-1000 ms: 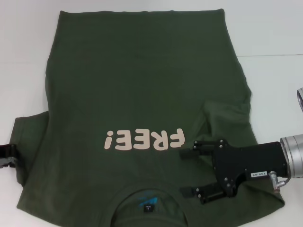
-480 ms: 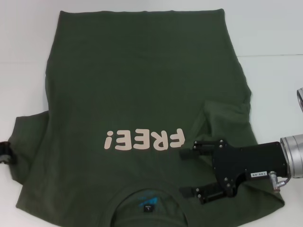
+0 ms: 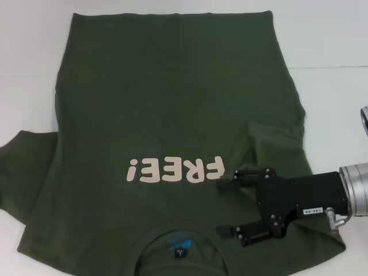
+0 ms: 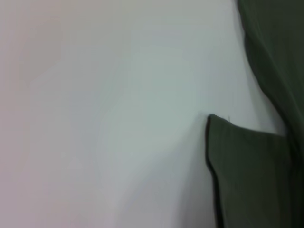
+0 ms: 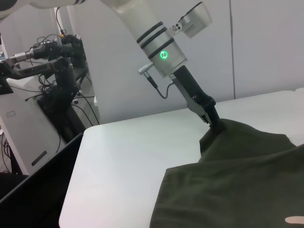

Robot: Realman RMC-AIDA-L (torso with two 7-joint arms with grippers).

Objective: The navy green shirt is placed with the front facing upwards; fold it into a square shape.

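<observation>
The navy green shirt [image 3: 167, 98] lies front up on the white table [image 3: 333, 40], its pink "FREE!" print [image 3: 174, 170] and blue neck label [image 3: 178, 244] toward me. Its right sleeve [image 3: 279, 141] is folded in over the body. My right gripper [image 3: 225, 209] is open just over the shirt's right shoulder, beside the print. My left gripper is outside the head view. In the right wrist view the left gripper [image 5: 216, 126] is shut on the tip of the shirt's left sleeve [image 5: 223, 137], which rises to a peak. The left wrist view shows a sleeve corner [image 4: 247, 175] over the table.
The shirt's left sleeve [image 3: 17, 167] reaches the left edge of the head view. The right wrist view shows the table's far edge [image 5: 80, 156], a dark bin [image 5: 33, 190] at the near left and an equipment rack with cables [image 5: 52, 71] behind.
My left gripper has moved left out of the head view, drawing the left sleeve outward with it. The right gripper has hardly moved.
</observation>
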